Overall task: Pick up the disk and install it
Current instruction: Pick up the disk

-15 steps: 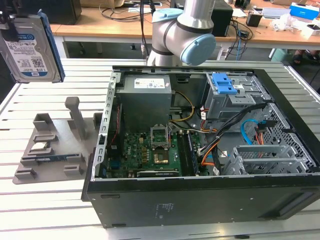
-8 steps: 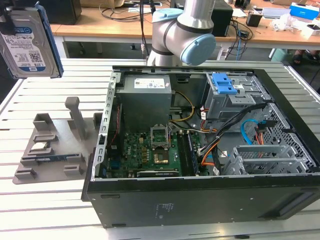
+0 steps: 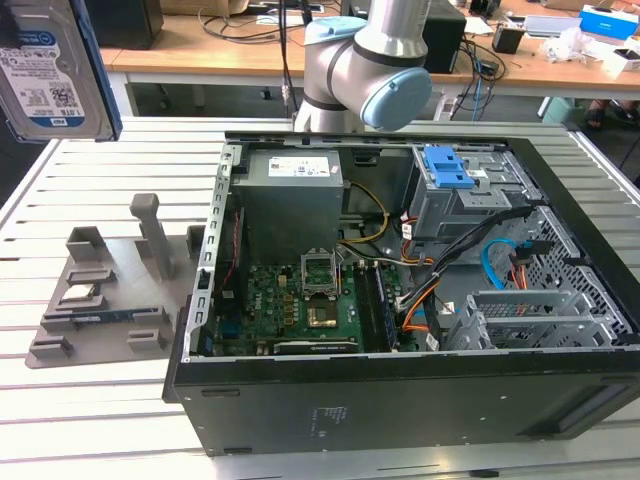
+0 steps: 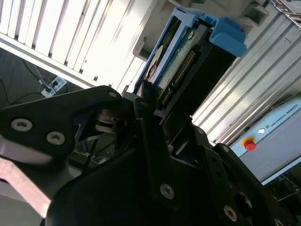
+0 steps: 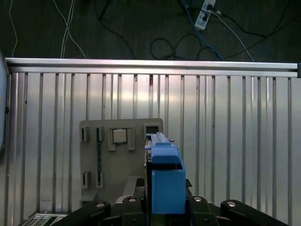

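Scanning from the exterior view's left, I see the disk (image 3: pixel 48 70) hanging high near the upper corner, its flat silver face carrying a white-and-blue label, with a blue plastic bracket along its edge. Below it, on the ribbed aluminium table (image 3: pixel 100 420), lies a matte grey plastic fixture (image 3: pixel 110 310) with raised slots and an upright post; a small square chip (image 3: pixel 78 295) sits in one pocket. Further along is the open computer case (image 3: pixel 400 405), a black-walled box lying on its side. It shows a grey boxy power supply (image 3: pixel 293 195), a green motherboard (image 3: pixel 300 300) and, toward the exterior view's right, the perforated grey metal drive cage (image 3: pixel 480 205) with its blue latch (image 3: pixel 447 168), amid orange and blue cables. The arm (image 3: pixel 370 60), with smooth silver tubes and pale blue joint caps, rises behind the case. In the second wrist view, the gripper (image 4: pixel 164 117) is clamped on the disk (image 4: pixel 181 56): black angular fingers (image 4: pixel 143 117) with screw heads press against one end, where I can see the green circuit board and a connector row. In the first wrist view, I look along the blue bracket edge of the disk (image 5: pixel 165 174), which is well above the fixture (image 5: pixel 94 141) and chip (image 5: pixel 120 136) on the slatted table (image 5: pixel 235 141).
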